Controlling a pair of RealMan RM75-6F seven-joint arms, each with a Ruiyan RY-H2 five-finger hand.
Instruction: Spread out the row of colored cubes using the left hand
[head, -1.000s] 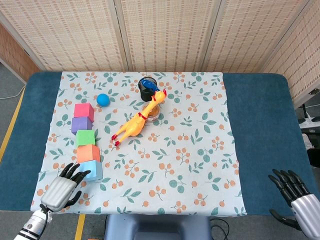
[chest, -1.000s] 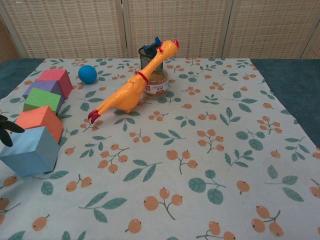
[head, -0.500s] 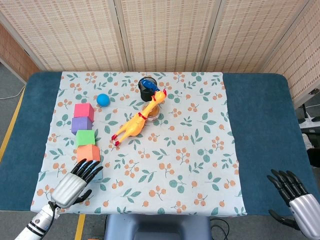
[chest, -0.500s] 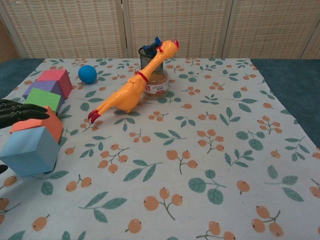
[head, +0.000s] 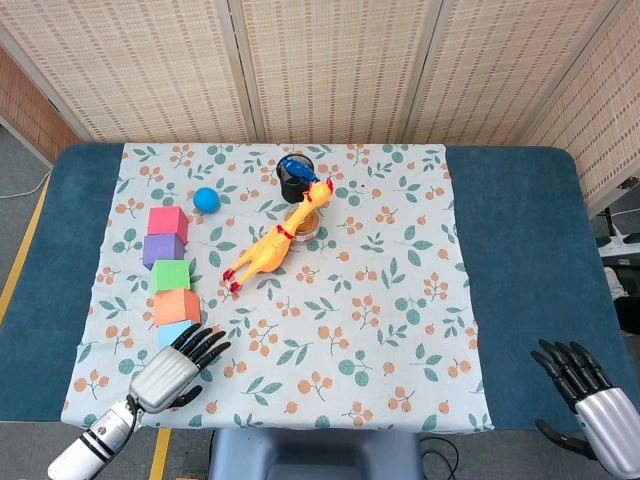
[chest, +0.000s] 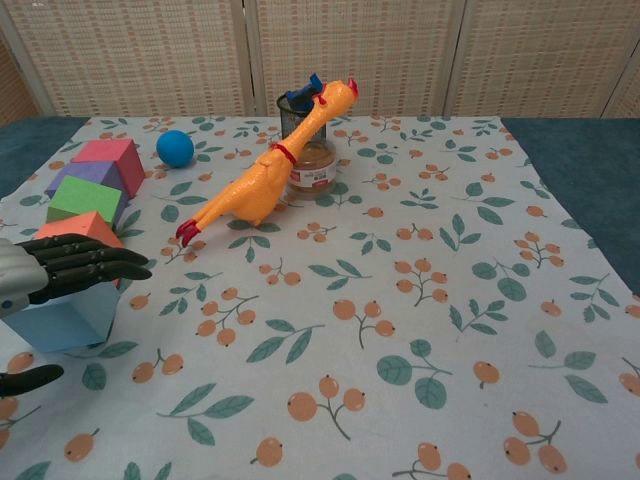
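Fingers (chest: 95, 262) of the left hand (head: 176, 368) stretch flat and apart over the light blue cube (chest: 62, 322), hiding most of its top; no grip is visible, and actual contact cannot be judged. That cube ends a row on the tablecloth's (head: 400, 300) left side: orange cube (head: 176, 305), green cube (head: 171, 274), purple cube (head: 163, 248), pink cube (head: 168, 220). The right hand (head: 590, 399) hovers near the table's right corner, fingers spread, holding nothing.

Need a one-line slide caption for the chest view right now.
Left hand, fingers spread, reaches over the light blue cube at the near end of the cube row; rubber chicken lies beyond.
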